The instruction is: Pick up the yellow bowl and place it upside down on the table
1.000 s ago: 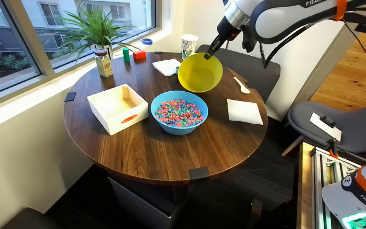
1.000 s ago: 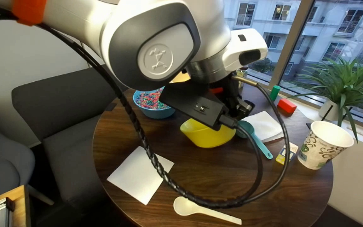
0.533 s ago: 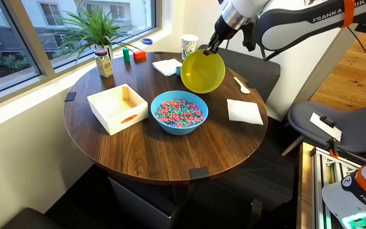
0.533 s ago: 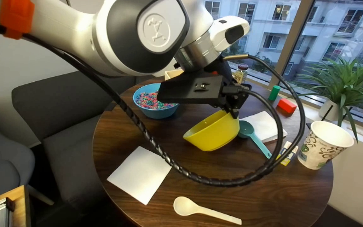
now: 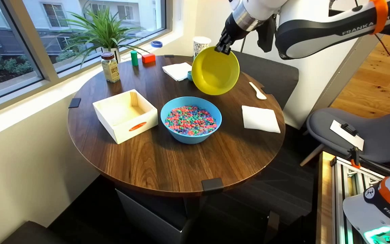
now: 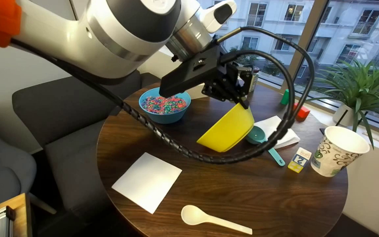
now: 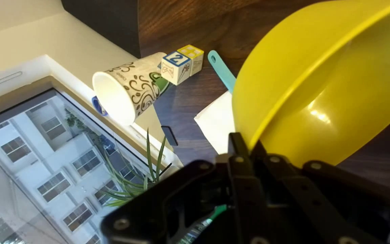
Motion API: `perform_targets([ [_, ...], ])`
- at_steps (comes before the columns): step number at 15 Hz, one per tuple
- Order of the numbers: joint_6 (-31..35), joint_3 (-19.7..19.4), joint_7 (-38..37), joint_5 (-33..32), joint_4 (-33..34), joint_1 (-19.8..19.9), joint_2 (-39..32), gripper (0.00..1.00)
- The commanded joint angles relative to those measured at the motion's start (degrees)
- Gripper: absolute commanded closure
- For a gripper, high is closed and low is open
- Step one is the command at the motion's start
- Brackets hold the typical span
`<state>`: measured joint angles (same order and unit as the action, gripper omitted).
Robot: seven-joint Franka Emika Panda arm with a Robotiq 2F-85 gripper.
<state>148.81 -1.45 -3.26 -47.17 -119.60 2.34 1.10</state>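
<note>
The yellow bowl (image 5: 215, 73) hangs tilted on its side above the dark-brown round table (image 5: 168, 166). In an exterior view its open inside faces the camera. In an exterior view its outer wall (image 6: 229, 130) shows, with the gripper at its upper edge. My gripper (image 5: 222, 51) is shut on the bowl's rim; it also shows in an exterior view (image 6: 243, 103). In the wrist view the fingertips (image 7: 249, 144) pinch the rim of the bowl (image 7: 283, 61), one finger on each side. The bowl looks clear of the table.
The blue bowl of coloured pieces (image 5: 191, 138) stands near the held bowl, beside a white box (image 5: 134, 127). Around it are a teal scoop (image 6: 256, 135), letter blocks (image 6: 299, 160), a paper cup (image 6: 336, 154), a white spoon (image 6: 194, 215) and a white napkin (image 6: 146, 182).
The gripper has turned and risen with the bowl in its grip. The bowl has tipped further onto its side and sits a little higher. Nothing else on the table has moved.
</note>
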Motion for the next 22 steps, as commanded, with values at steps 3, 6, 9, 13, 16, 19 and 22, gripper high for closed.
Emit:
perform_targets([
  [3,-6.4,2.4,-6.2,-10.2,1.5,-2.0,0.5,0.97],
  [6,-9.8,3.4,-8.5,-16.0,1.7,-3.0,0.3,0.97],
  [9,-12.3,4.1,-10.4,-21.5,1.6,-3.8,0.0,0.97],
  [13,-14.5,4.5,-11.8,-27.5,1.0,-4.2,-0.4,0.97],
  [16,-14.1,4.6,-15.5,-31.9,0.8,-4.5,-1.2,0.97],
  [19,-14.5,4.8,-20.7,-37.0,0.8,-4.9,-2.1,0.98],
  [22,-13.1,4.4,-20.2,-34.8,1.0,-4.7,-2.3,0.94],
])
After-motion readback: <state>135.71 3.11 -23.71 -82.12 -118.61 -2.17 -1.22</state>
